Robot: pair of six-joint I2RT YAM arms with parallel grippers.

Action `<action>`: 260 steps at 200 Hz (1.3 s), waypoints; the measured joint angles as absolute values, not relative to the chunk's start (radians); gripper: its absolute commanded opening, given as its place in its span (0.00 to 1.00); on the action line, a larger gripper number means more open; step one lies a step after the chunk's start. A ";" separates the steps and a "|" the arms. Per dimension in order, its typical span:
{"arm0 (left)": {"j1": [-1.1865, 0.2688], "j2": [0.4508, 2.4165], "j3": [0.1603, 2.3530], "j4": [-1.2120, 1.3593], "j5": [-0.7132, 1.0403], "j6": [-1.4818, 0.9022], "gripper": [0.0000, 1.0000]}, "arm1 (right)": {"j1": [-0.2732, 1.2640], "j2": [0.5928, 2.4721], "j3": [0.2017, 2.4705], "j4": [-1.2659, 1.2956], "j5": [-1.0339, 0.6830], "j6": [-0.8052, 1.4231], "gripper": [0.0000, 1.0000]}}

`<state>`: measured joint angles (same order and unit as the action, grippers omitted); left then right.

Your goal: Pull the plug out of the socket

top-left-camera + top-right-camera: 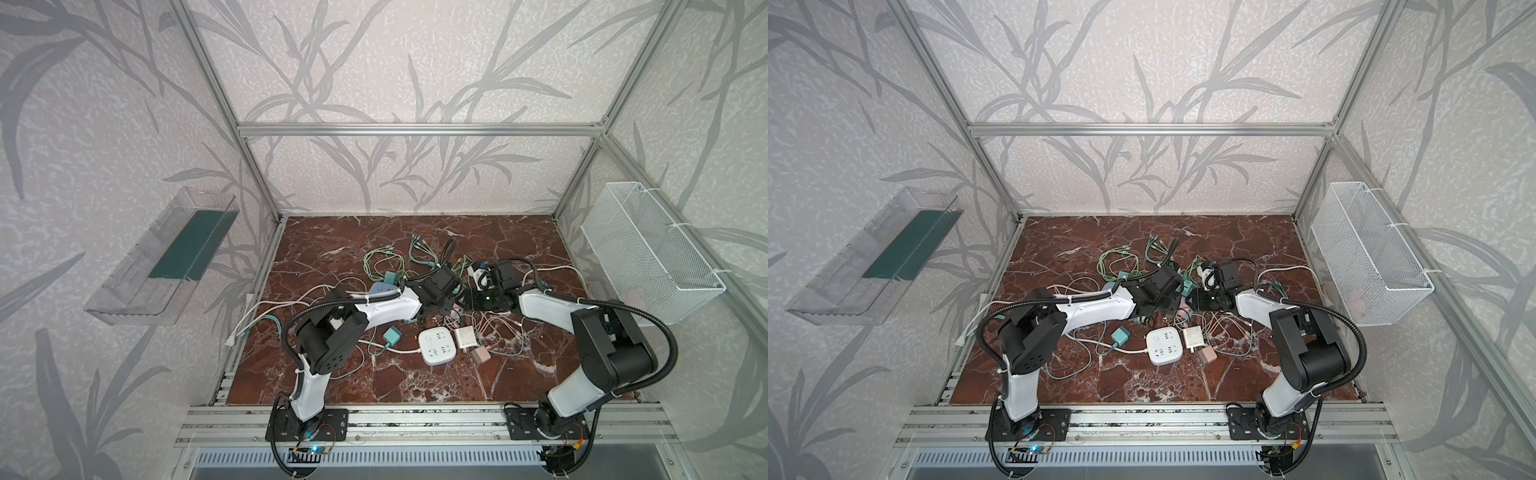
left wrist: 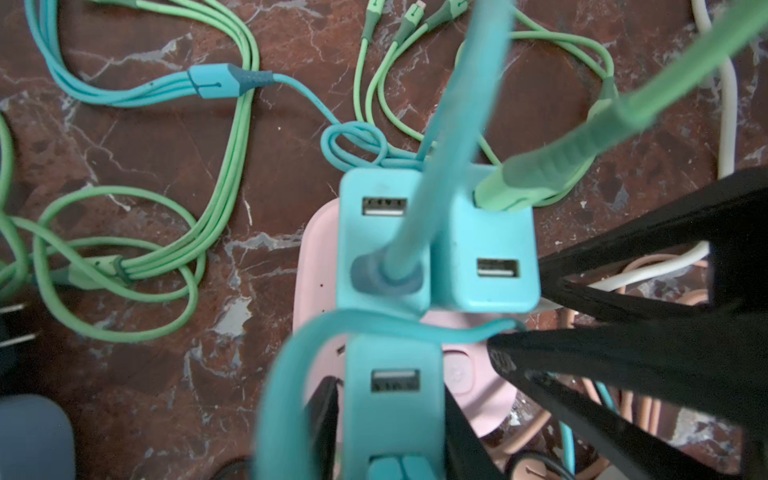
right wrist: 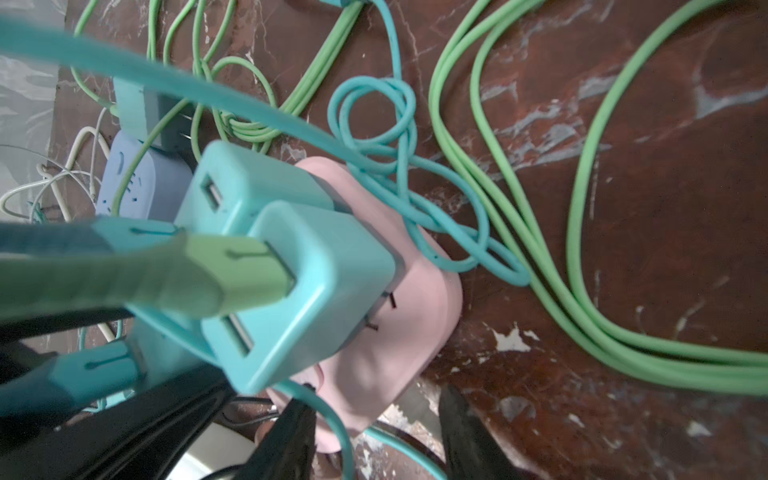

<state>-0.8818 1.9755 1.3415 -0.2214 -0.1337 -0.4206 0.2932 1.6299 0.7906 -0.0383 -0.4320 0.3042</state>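
Note:
A pink socket (image 2: 320, 249) lies on the marble table among cables and carries three teal plugs. My left gripper (image 2: 388, 399) is closing around the nearest teal plug (image 2: 392, 415), with a black finger on each of its sides. The two other teal plugs (image 2: 486, 257) stand behind it, with a blue and a green cable plugged in. My right gripper (image 3: 374, 399) straddles a corner of the pink socket (image 3: 399, 332). One of its fingers (image 3: 295, 432) touches the socket and the opposite finger stands apart. In both top views the wrists hide the socket.
A white socket (image 1: 436, 347), a white charger (image 1: 465, 336), a pink charger (image 1: 480, 354) and a loose teal plug (image 1: 392, 334) lie in front of the arms. Green cables (image 1: 382, 264) sprawl behind. A wire basket (image 1: 648, 249) hangs at the right, a clear tray (image 1: 166, 257) at the left.

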 measured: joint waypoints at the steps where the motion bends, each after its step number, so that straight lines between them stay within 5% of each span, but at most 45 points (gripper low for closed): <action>1: -0.882 1.977 1.343 -0.221 -0.134 -0.419 0.28 | 0.293 1.631 0.791 -0.038 -0.432 0.304 0.48; 85: -0.876 2.006 1.387 -0.228 -0.132 -0.395 0.13 | 0.294 1.666 0.830 -0.058 -0.424 0.302 0.44; 136: -0.875 2.007 1.392 -0.229 -0.137 -0.382 0.10 | 0.297 1.709 0.894 -0.124 -0.409 0.283 0.37; 260: -0.868 2.027 1.421 -0.229 -0.129 -0.348 0.08 | 0.323 1.748 0.989 -0.229 -0.338 0.245 0.37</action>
